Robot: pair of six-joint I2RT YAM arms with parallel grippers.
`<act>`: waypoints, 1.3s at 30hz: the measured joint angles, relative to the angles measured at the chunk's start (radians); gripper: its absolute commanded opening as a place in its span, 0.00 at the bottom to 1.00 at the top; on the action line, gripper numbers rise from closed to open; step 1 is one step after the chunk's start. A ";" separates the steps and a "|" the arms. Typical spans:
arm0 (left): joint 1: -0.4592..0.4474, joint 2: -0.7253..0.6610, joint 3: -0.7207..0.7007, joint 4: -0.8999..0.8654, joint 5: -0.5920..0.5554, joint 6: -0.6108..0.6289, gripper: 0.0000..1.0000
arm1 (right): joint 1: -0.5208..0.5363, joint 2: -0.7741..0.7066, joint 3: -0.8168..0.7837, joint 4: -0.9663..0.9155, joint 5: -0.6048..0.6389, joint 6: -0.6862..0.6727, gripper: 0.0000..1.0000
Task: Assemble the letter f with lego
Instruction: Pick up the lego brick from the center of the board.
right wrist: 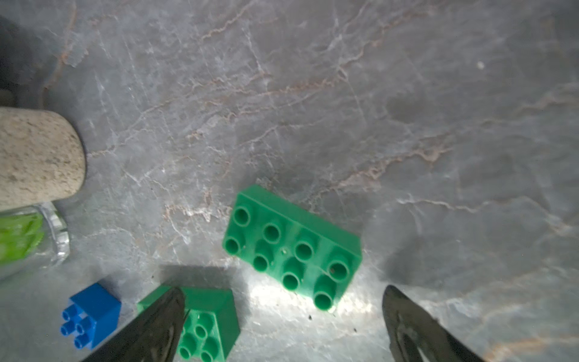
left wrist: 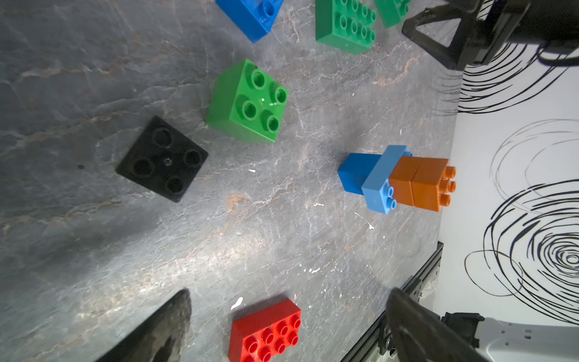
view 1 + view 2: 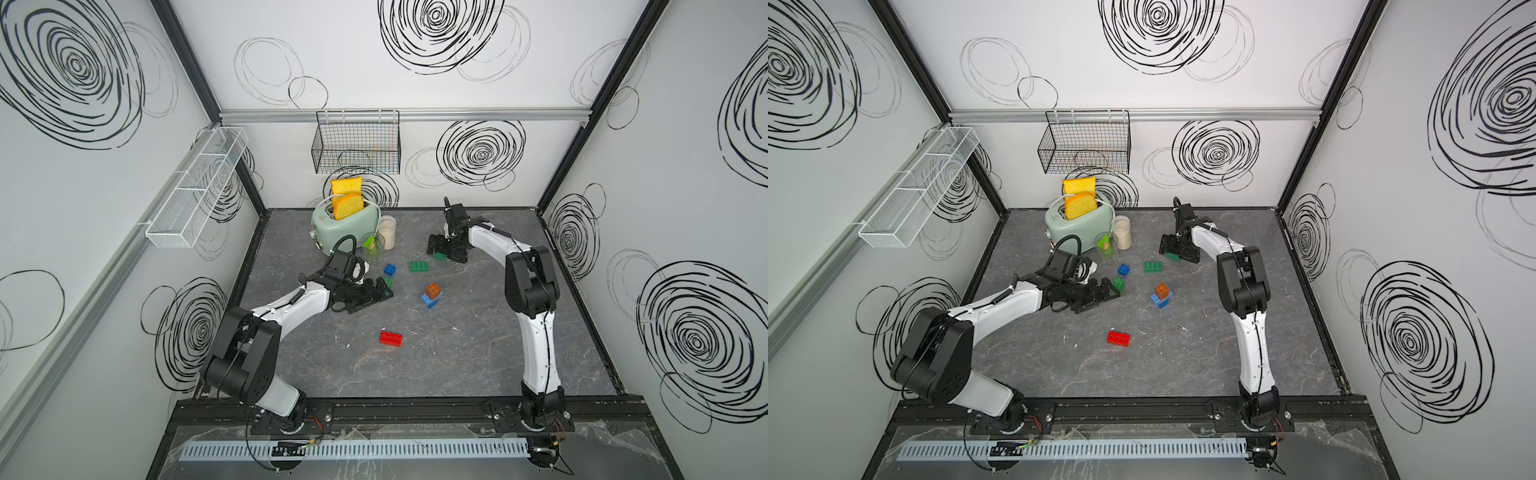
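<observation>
Checking the build now. The only joined piece on the table (image 3: 478, 353) is a small stack (image 3: 432, 293) mid-table: blue at the base, a light blue oblong across it, orange on top. I read that as the stem with one bar, not an F yet. So it's well along, by my judgement.

Everything else lies loose. The red oblong brick (image 3: 390, 338) sits alone toward the arm bases, well apart from the stack. The blue square brick (image 3: 390, 269) and the green square brick (image 3: 387, 282) are close by the left gripper (image 3: 382, 291). The left wrist view also gives me a black square brick (image 2: 162, 158) near the green square, studs up. One green oblong brick (image 3: 420, 266) lies in the open between the two arms. A second green oblong brick (image 1: 293, 254) lies flat on the table right at the right gripper (image 3: 444, 251).

Both grippers are empty. The left one is spread wide with nothing between its fingers, low over the table. The right one is spread wide too, and the second green oblong brick rests on the table ahead of its fingers, not pinched.

What's left, as I see it, is mainly the top bar: one oblong brick to be picked up and pressed on.
</observation>
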State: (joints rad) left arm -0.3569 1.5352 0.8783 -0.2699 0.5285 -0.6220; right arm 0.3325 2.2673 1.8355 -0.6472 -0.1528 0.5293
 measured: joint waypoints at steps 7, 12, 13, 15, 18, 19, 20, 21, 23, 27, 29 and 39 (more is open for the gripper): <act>0.000 0.011 0.000 -0.003 -0.006 -0.010 0.98 | 0.005 0.060 0.066 0.023 0.008 0.075 0.97; 0.000 0.015 0.000 -0.006 -0.008 -0.015 0.98 | 0.016 0.079 0.089 0.032 0.035 0.109 0.93; 0.000 0.016 0.000 -0.008 -0.010 -0.016 0.98 | 0.020 0.080 0.091 0.035 0.045 0.112 0.92; 0.000 0.016 0.000 -0.013 -0.012 -0.018 0.98 | 0.027 0.087 0.098 0.034 0.064 0.116 0.89; 0.000 0.016 0.000 -0.022 -0.015 -0.018 0.98 | 0.044 0.106 0.124 0.033 0.095 0.116 0.87; 0.000 0.016 0.000 -0.024 -0.016 -0.018 0.98 | 0.051 0.114 0.135 0.033 0.110 0.112 0.86; 0.000 0.016 0.000 -0.025 -0.018 -0.018 0.98 | 0.059 0.119 0.141 0.034 0.126 0.109 0.86; 0.000 0.016 0.000 -0.027 -0.019 -0.018 0.98 | 0.067 0.123 0.145 0.034 0.142 0.105 0.85; 0.000 0.016 0.000 -0.028 -0.021 -0.018 0.98 | 0.085 0.128 0.149 0.035 0.173 0.093 0.83; 0.000 0.016 0.000 -0.029 -0.022 -0.018 0.98 | 0.114 0.135 0.150 0.034 0.242 0.064 0.78; 0.000 0.016 0.000 -0.029 -0.022 -0.018 0.98 | 0.122 0.137 0.150 0.034 0.270 0.048 0.76; 0.000 0.010 0.000 -0.050 -0.025 -0.018 0.97 | 0.134 0.145 0.149 0.041 0.338 0.001 0.58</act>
State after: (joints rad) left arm -0.3569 1.5455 0.8783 -0.3199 0.5034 -0.6395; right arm 0.4664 2.4126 1.9842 -0.6060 0.1848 0.5304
